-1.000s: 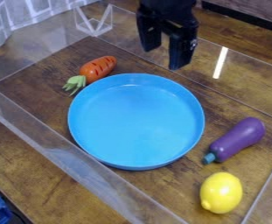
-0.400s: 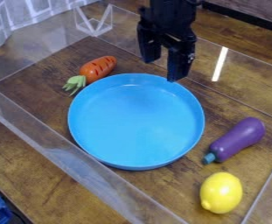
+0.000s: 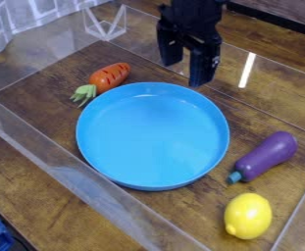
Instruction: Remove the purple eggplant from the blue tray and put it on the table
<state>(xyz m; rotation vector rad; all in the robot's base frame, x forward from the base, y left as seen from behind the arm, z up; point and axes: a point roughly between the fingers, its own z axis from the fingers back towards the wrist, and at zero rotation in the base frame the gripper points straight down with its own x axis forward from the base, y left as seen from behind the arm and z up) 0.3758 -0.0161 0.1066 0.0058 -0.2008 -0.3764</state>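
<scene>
Three things sit around the blue tray [image 3: 152,137] on the table [image 3: 37,147]. Left of the tray, at its upper-left rim, lies an orange carrot [image 3: 106,77] with a green top. Above the tray's far rim hangs the black gripper [image 3: 187,65], pointing steeply downward, its two fingers parted and holding nothing. To the right of the tray, just off its lower-right rim, the purple eggplant [image 3: 266,155] lies on the wood, teal stem end toward the tray, well apart from the gripper. Below the eggplant, farther from the tray, sits a yellow lemon [image 3: 248,216].
</scene>
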